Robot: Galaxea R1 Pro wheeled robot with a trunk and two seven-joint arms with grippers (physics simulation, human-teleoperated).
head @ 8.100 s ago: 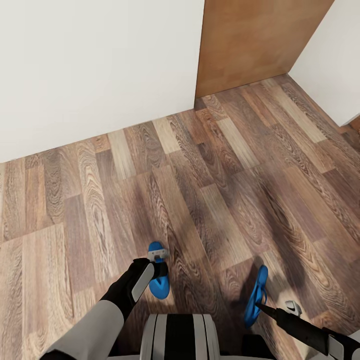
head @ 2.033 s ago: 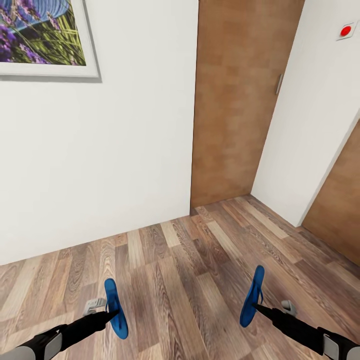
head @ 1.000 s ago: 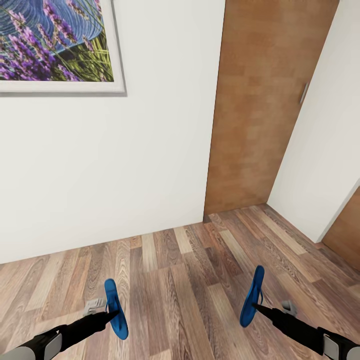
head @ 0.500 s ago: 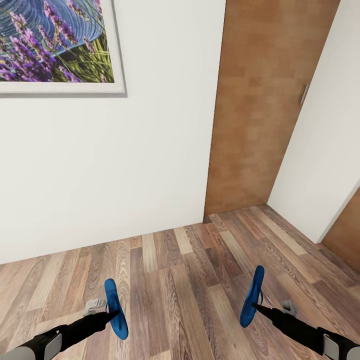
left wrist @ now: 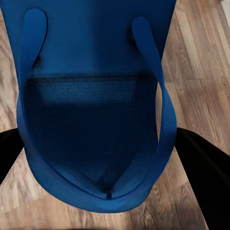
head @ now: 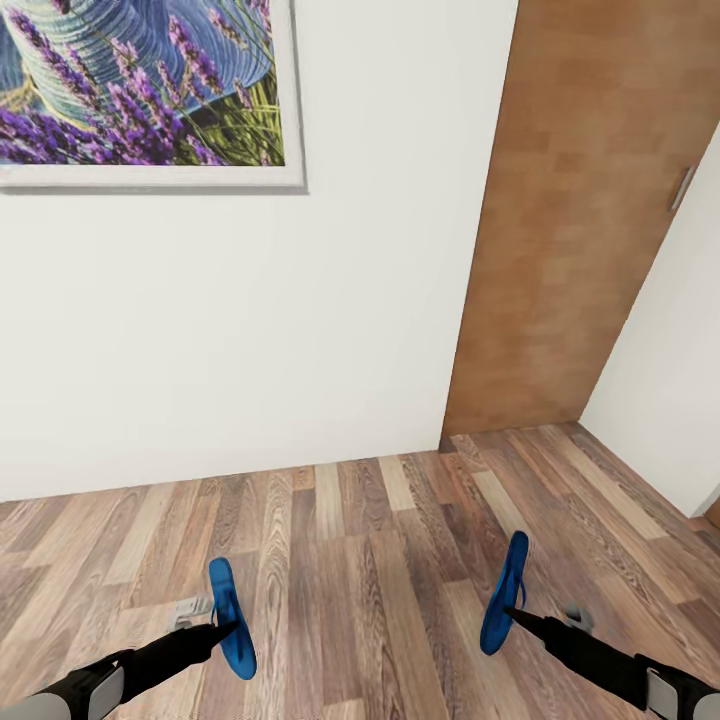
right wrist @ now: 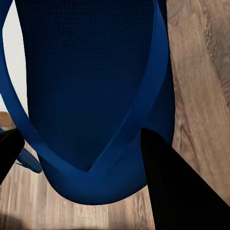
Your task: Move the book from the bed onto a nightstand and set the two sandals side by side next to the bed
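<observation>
I hold both bright blue sandals off the wood-plank floor. My left gripper (head: 222, 628) is shut on one sandal (head: 230, 615), which stands on edge at the lower left of the head view. My right gripper (head: 508, 612) is shut on the other sandal (head: 505, 590) at the lower right, also on edge. In the left wrist view the sandal (left wrist: 91, 110) shows its sole and straps between the dark fingers (left wrist: 201, 167). The right wrist view has its sandal (right wrist: 91, 96) close up beside a dark finger (right wrist: 177, 187). The book, the bed and the nightstand are out of view.
A white wall (head: 250, 330) stands straight ahead with a framed lavender picture (head: 140, 90) at the upper left. A brown wooden door (head: 580, 220) with a handle is at the right, next to another white wall (head: 670, 400). Plank floor (head: 370, 560) lies between me and the wall.
The whole head view has shifted: picture and door slid to the right in it, so the camera turned left. Both grippers keep the sandals at the same places in the frame.
</observation>
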